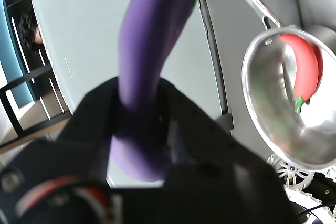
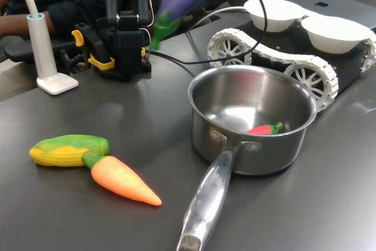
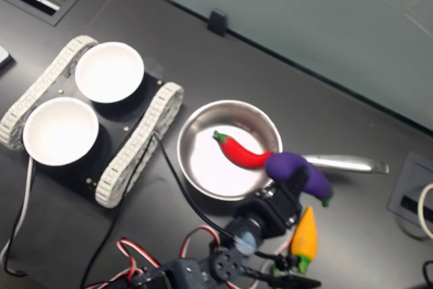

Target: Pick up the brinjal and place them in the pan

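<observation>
The arm (image 3: 264,218) is built of matte black plastic links. Red, white and black servo wires (image 3: 145,256) are looped along its lower joints. A black base (image 2: 123,51) with yellow clamps (image 2: 101,62) is seen in the first exterior view.

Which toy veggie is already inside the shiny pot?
The red chilli. It lies inside the pan, while the gripper holds the purple brinjal in the air, and the carrot and corn lie on the table.
</observation>
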You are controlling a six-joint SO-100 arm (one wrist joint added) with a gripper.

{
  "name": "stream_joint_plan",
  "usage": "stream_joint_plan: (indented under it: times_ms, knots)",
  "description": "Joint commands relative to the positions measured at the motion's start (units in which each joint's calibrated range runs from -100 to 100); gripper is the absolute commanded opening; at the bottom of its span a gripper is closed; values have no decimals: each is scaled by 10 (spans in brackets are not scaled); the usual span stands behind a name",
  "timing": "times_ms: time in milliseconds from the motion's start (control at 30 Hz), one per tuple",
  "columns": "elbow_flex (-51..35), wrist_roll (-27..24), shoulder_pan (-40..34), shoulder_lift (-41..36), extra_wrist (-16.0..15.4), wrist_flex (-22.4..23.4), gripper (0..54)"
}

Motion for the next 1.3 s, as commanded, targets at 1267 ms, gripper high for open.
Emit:
stream_joint_plan:
  times_ms: [1267]
  knots:
    - [329,-5,-339,-145,145,-168,4]
